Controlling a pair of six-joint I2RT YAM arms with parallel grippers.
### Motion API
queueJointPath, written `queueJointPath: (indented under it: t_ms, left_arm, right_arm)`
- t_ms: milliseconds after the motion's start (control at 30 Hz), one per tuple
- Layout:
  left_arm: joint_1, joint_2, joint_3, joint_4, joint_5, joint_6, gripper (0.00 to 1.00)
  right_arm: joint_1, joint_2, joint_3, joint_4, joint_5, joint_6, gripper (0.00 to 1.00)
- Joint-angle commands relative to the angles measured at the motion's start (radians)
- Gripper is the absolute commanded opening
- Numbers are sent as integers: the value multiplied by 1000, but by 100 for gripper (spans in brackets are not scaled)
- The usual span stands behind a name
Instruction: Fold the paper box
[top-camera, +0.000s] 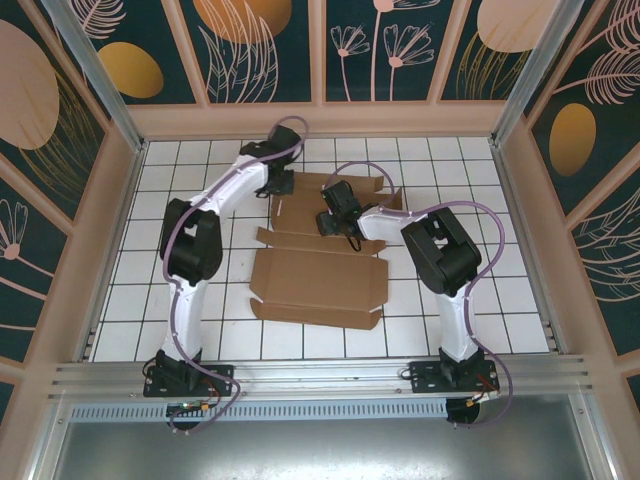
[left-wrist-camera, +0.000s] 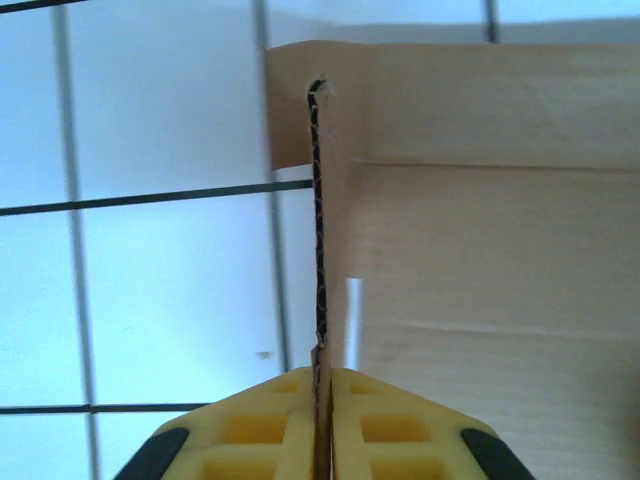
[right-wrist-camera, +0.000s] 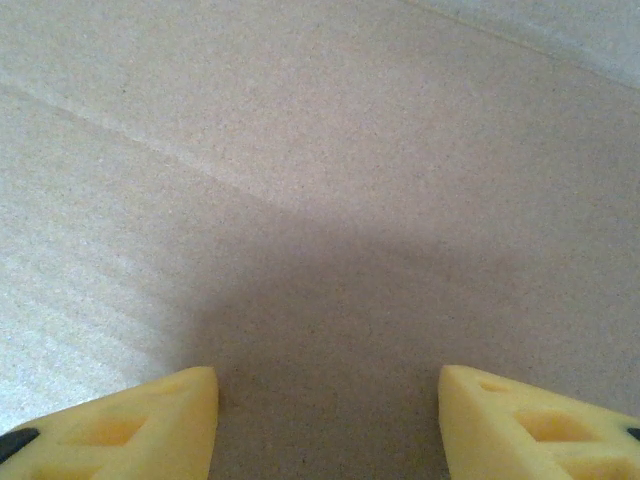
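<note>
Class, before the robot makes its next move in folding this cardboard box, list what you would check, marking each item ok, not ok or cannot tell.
1. Left fingers shut on the box's flap: ok.
2. Flap raised, standing edge-on beside the panel: ok.
3. Right fingers open over the cardboard: ok.
4. Right fingers pressing the cardboard down: cannot tell.
5. Box resting on the table between the arms: ok.

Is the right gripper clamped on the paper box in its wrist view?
No: the right gripper has its yellow fingers standing well apart, with a flat panel of the paper box bare between them.
</note>
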Motion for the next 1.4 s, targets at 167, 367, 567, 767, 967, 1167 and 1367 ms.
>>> queueJointPath:
  t_ms: [167, 367, 567, 767, 967, 1167, 1367]
  left_arm:
    - [32, -8, -69, 30, -94, 43, 0]
    - [33, 55, -77, 55, -165, 24, 0]
    - [-3, 129, -47, 70, -232, -29, 0]
    - [-68, 210, 15, 44, -306, -52, 8]
    - [-97, 217, 10, 39, -319, -99, 10]
    - [-36, 30, -29, 83, -169, -65, 33]
    - [102, -328, -438, 395, 363, -102, 60]
  right_arm:
    - [2, 45, -59, -177, -43, -9, 59]
    - [3, 42, -49, -189, -23, -9, 59]
    - [4, 58, -29, -202, -13, 7, 59]
    - [8, 63, -26, -205, -6, 14, 59]
    - [10, 68, -30, -208, 1, 17, 58]
    - [6, 69, -33, -206, -12, 0, 59]
    - [-3, 59, -38, -193, -62, -20, 61]
